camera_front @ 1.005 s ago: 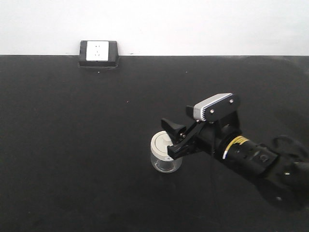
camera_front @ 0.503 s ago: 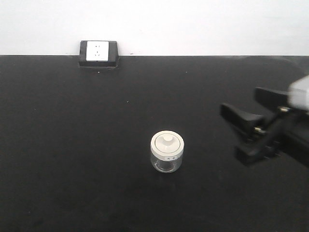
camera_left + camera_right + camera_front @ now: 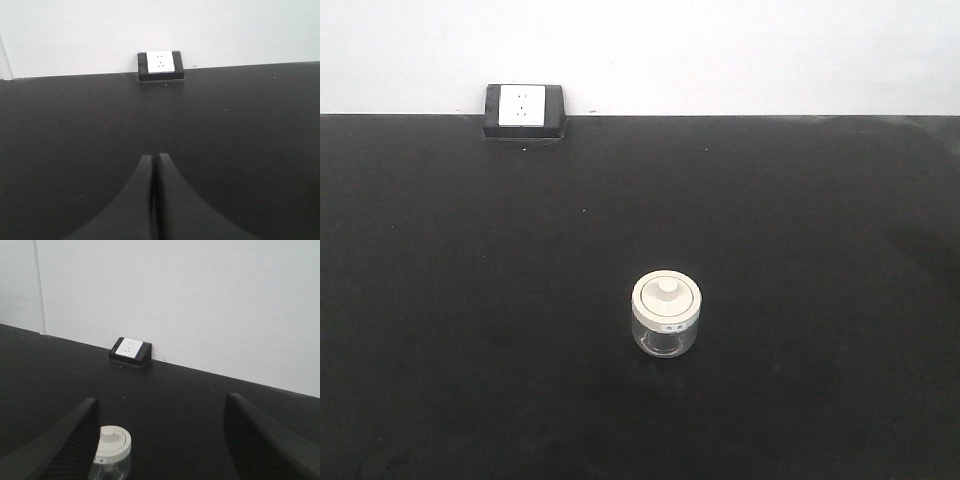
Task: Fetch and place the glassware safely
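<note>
The glassware, a small clear glass jar (image 3: pixel 665 315) with a cream-white knobbed lid, stands upright alone on the black table (image 3: pixel 470 300) in the front view. It also shows in the right wrist view (image 3: pixel 111 452), low and left, partly behind the left finger. My right gripper (image 3: pixel 160 405) is open wide and holds nothing; the jar is well beyond its fingers. My left gripper (image 3: pixel 153 159) is shut and empty over bare table. Neither gripper shows in the front view.
A black wall socket box (image 3: pixel 525 110) with a white face sits at the table's back edge against the white wall; it also shows in the left wrist view (image 3: pixel 160 66) and the right wrist view (image 3: pixel 131 352).
My right gripper drew back to the right out of the front view. The jar stayed upright in place.
</note>
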You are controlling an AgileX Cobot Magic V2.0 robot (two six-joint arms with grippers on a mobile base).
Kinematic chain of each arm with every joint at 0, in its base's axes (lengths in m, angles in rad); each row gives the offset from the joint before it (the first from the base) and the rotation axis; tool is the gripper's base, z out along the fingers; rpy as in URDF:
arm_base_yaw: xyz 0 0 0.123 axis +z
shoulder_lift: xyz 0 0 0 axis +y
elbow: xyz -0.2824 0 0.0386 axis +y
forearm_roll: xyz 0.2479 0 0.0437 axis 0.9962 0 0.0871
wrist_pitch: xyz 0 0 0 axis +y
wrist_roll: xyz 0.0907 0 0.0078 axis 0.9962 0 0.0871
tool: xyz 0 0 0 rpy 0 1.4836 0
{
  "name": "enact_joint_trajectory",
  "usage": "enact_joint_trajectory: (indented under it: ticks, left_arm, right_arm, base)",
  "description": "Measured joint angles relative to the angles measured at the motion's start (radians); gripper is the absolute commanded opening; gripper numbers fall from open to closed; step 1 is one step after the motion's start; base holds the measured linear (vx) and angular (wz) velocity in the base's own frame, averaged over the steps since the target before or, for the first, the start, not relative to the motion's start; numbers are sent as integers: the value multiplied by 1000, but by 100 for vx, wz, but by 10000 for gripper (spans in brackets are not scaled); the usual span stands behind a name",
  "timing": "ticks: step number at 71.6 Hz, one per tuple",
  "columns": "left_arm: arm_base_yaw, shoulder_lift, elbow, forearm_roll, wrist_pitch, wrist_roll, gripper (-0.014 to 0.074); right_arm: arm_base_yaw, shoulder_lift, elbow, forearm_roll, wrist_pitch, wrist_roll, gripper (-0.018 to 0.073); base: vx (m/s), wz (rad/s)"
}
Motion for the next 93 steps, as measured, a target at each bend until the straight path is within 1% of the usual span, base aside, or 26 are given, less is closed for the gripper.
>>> enact_joint_trajectory:
  ticks: [8, 15, 30, 36, 40, 43, 47, 48, 49, 50, 51, 55, 93]
  left_arm:
    - [0, 0, 0, 0, 0, 0, -7]
    - [0, 0, 0, 0, 1, 0, -7]
    - [0, 0, 0, 0, 1, 0, -7]
    - [0, 0, 0, 0, 1, 0, -7]
    - [0, 0, 0, 0, 1, 0, -7]
    - [0, 0, 0, 0, 1, 0, -7]
    - [0, 0, 0, 0, 1, 0, -7]
    - [0, 0, 0, 0, 1, 0, -7]
    - [0, 0, 0, 0, 1, 0, -7]
    - [0, 0, 0, 0, 1, 0, -7]
    - [0, 0, 0, 0, 1, 0, -7]
    - [0, 0, 0, 0, 1, 0, -7]
    - [0, 0, 0, 0, 1, 0, -7]
  right_arm:
    - [0, -125, 90, 29, 22, -3, 509]
    - [0, -203, 147, 34, 24, -9, 509]
    - [0, -216, 185, 37, 29, -14, 508]
    - [0, -208, 194, 39, 33, -14, 480]
    - [0, -205, 198, 35, 39, -14, 429]
    - [0, -205, 198, 28, 41, -15, 361]
    - [0, -205, 198, 17, 41, -15, 238]
    - [0, -205, 198, 13, 41, -15, 221]
    - [0, -205, 198, 11, 41, -15, 187]
    - [0, -205, 198, 8, 41, -16, 133]
    - [0, -205, 198, 2, 41, -16, 116]
    - [0, -205, 198, -9, 41, -16, -17]
    - [0, -205, 198, -3, 48, -16, -8]
  base:
    - [0, 0]
    - [0, 0]
    - [0, 0]
    - [0, 0]
    - [0, 0]
    - [0, 0]
    - [0, 0]
    - [0, 0]
    - [0, 0]
    - [0, 0]
    - [0, 0]
    - [0, 0]
    - [0, 0]
